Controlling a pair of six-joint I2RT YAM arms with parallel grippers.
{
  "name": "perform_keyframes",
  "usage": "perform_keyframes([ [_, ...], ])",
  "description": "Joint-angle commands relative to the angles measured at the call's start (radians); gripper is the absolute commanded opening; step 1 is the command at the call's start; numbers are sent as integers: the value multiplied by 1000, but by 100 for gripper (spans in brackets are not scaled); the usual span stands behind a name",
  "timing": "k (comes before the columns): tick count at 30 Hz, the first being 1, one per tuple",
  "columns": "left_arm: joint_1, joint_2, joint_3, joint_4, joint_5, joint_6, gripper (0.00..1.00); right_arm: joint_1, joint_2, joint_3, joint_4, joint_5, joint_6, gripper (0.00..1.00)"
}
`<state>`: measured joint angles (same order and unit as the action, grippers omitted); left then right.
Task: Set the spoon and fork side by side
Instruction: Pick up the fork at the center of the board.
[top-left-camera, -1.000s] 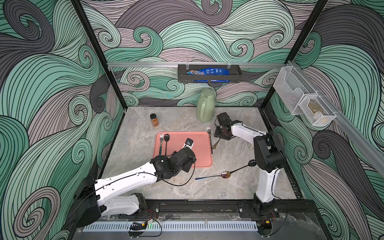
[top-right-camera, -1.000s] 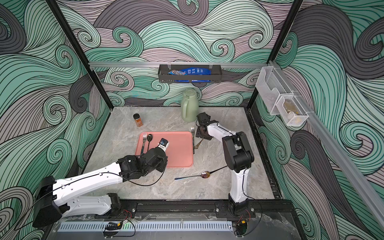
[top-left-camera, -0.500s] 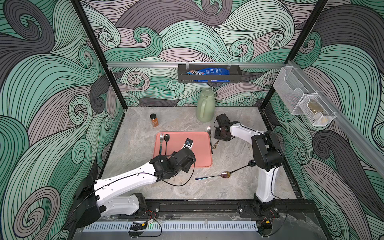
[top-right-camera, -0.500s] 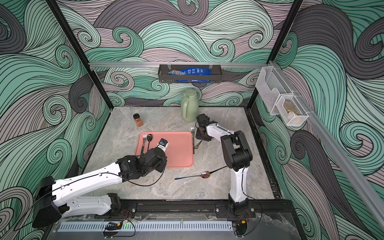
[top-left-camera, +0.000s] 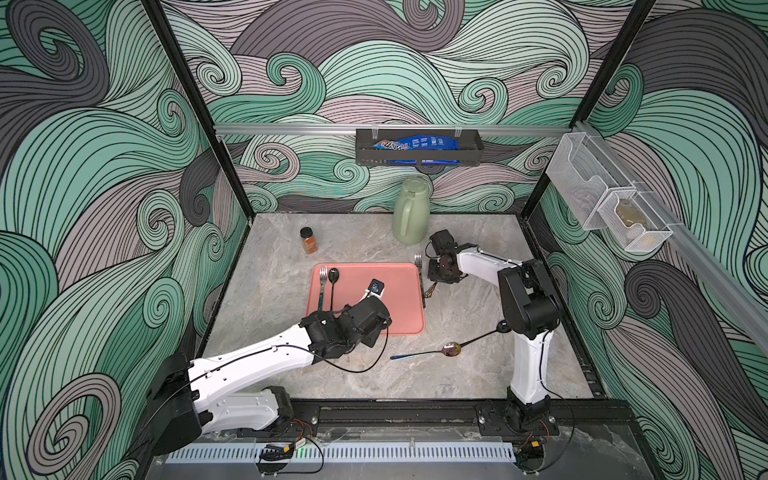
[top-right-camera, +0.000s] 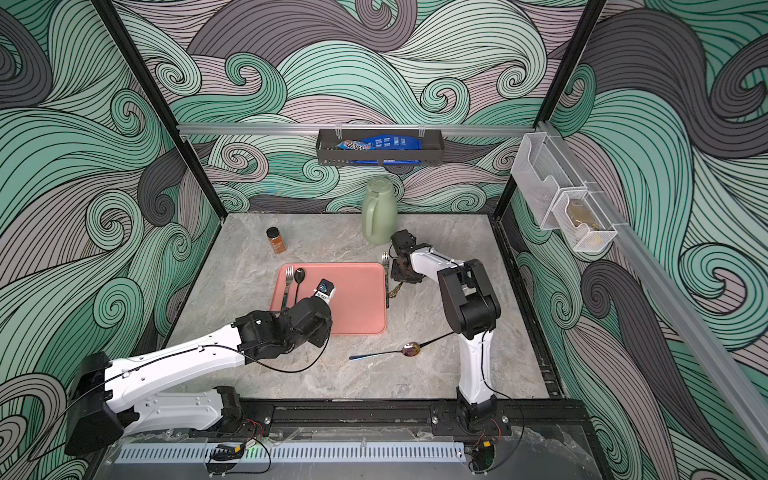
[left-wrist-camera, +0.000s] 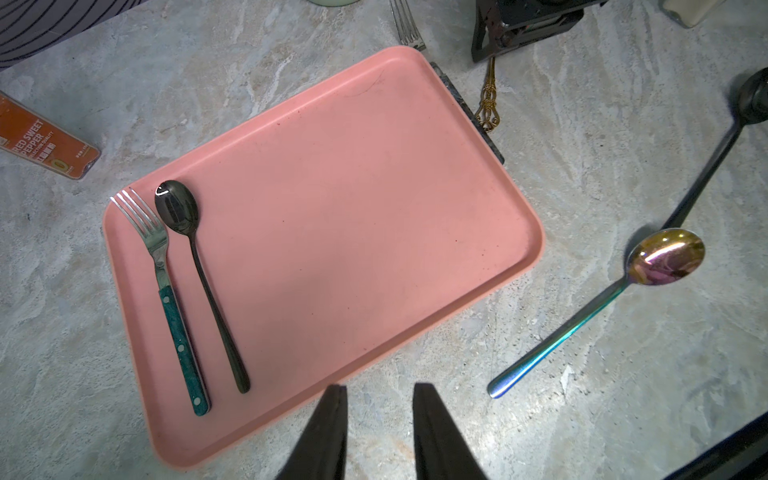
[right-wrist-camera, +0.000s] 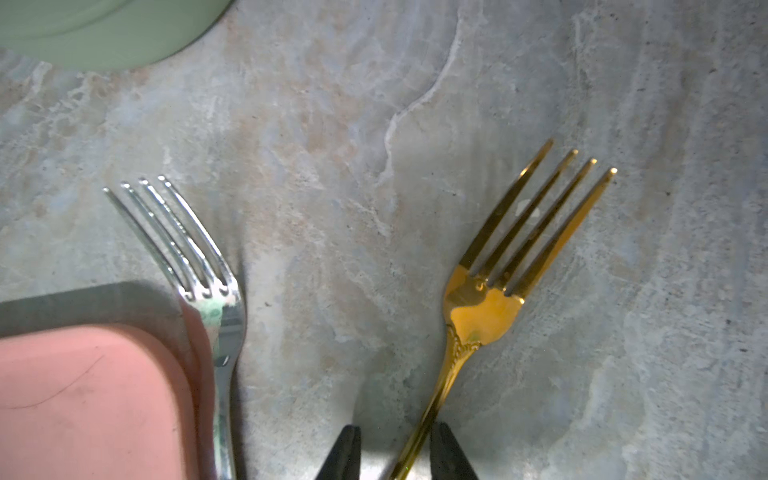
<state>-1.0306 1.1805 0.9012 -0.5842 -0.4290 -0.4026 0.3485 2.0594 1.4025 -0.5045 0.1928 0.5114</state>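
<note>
Tines splayed and shiny, the gold fork (right-wrist-camera: 484, 307) lies flat on the marble worktop (right-wrist-camera: 332, 166). Its ornate handle runs back between the fingers of my right pincer (right-wrist-camera: 392, 453), which stand apart with a gap showing, not clamped. Near it a silver fork (right-wrist-camera: 208, 270) lies along the pink tray (right-wrist-camera: 83, 395). My left pincer (left-wrist-camera: 376, 424) hangs released and empty by the tray's edge, where a teal-handled fork (left-wrist-camera: 174, 299) and black spoon (left-wrist-camera: 195, 257) lie side by side.
</note>
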Motion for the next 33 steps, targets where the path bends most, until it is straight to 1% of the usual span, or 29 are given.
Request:
perform_keyframes([
  [1, -2, -25, 34, -23, 5, -12, 31, 3, 28, -17, -29, -5, -24, 27],
  [5, -2, -37, 27, -23, 3, -10, 31, 2, -9, -49, -32, 10, -53, 21],
  [8, -2, -42, 25, -27, 2, -11, 31, -1, -49, -80, -32, 35, -77, 21],
  [15, -2, -63, 13, -28, 6, -16, 31, -31, -115, -173, -3, 46, -145, 20],
  [21, -2, -79, -4, -22, 7, -19, 31, -43, -172, -256, 44, 11, -188, 20],
  [27, -2, -88, -11, -21, 15, -21, 31, -60, -173, -225, 56, -45, -221, 21],
  [31, -2, -90, -17, -23, 16, -19, 31, -70, -148, -185, 71, -88, -251, 28],
  [33, -2, -91, -20, -20, 15, -16, 31, -75, -133, -168, 75, -104, -267, 29],
])
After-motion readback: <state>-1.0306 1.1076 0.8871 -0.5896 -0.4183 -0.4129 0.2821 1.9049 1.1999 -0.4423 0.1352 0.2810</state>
